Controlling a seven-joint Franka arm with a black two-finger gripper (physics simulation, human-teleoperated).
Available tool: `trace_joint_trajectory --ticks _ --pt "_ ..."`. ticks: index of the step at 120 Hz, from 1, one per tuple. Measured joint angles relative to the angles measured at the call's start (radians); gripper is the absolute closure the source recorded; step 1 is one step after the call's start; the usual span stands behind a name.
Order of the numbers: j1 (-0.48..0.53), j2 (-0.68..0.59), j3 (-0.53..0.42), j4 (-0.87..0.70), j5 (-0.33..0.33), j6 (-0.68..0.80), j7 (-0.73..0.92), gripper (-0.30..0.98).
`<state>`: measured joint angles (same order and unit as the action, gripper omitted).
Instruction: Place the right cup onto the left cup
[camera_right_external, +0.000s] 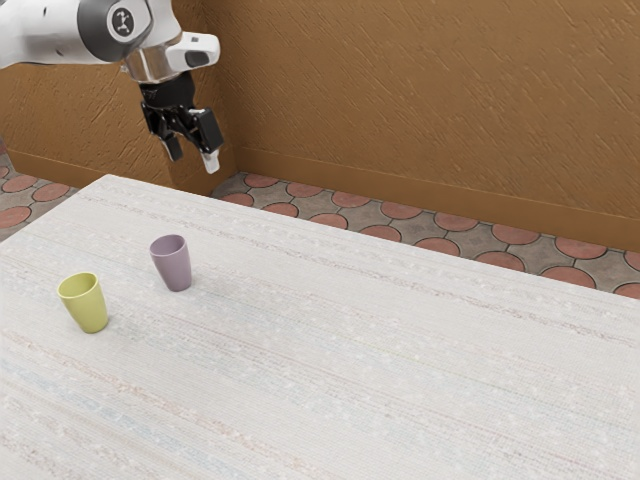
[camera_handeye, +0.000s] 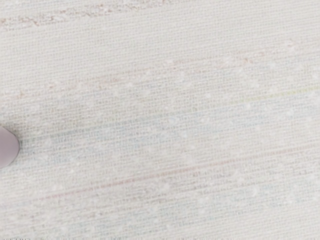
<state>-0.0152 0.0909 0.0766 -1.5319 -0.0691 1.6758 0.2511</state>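
Apart: yellow cup, purple cup (upright).

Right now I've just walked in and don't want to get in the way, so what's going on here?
A robot arm has the job of stacking two cups, but it is holding neither. Its gripper is open and empty, raised clear of them. The purple cup and the yellow cup stand upright and apart on the table, not stacked.

The arm has rounded white shells, a dark grey joint cap with a white-ringed round emblem, a silvery wrist section, and an angular black gripper, its fingers partly white.
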Motion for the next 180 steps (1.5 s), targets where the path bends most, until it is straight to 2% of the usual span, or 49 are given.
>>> trace_joint_trajectory --ticks 41,53,73,107,145,180 --pt "-0.001 0.003 0.008 -0.015 0.000 -0.007 0.001 0.00" --pt "-0.015 0.010 0.061 -0.039 -0.001 -0.010 0.002 0.00" --pt "0.016 0.050 0.115 -0.043 0.001 -0.010 0.006 0.00" --pt "0.042 0.227 0.166 0.052 -0.002 0.025 0.018 0.00" --pt "0.080 0.440 0.186 0.103 -0.082 0.206 0.069 0.00" --pt "0.086 0.516 0.185 0.105 -0.097 0.275 0.097 0.00"
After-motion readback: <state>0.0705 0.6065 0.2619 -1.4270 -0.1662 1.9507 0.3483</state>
